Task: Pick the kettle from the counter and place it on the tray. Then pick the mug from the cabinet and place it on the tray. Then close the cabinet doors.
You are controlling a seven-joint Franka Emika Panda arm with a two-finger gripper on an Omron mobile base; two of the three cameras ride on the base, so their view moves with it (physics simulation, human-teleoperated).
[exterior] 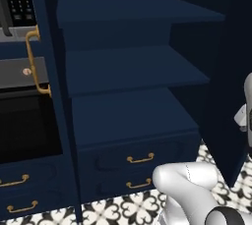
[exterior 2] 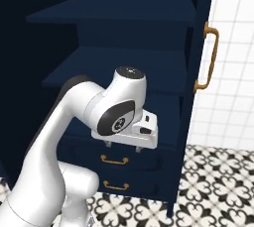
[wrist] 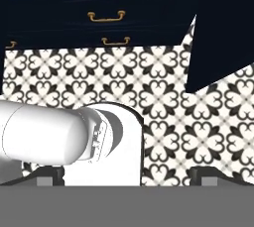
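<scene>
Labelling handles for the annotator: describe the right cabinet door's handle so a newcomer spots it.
Find the open navy cabinet beside the white tiled wall. Its right door stands edge-on there; the handle is the long curved gold bar, upright, unlike the short horizontal drawer pulls below.

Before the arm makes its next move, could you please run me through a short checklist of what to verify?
1. Cupboard doors open: ok, the left door and the right door both stand swung out.
2. Red cup on the shelves: not ok, none on the parts in view.
3. Claw open and empty: ok, it points down at the patterned floor.
4. Drawers below shut: ok.
5. Kettle and tray placed: cannot tell.
</scene>
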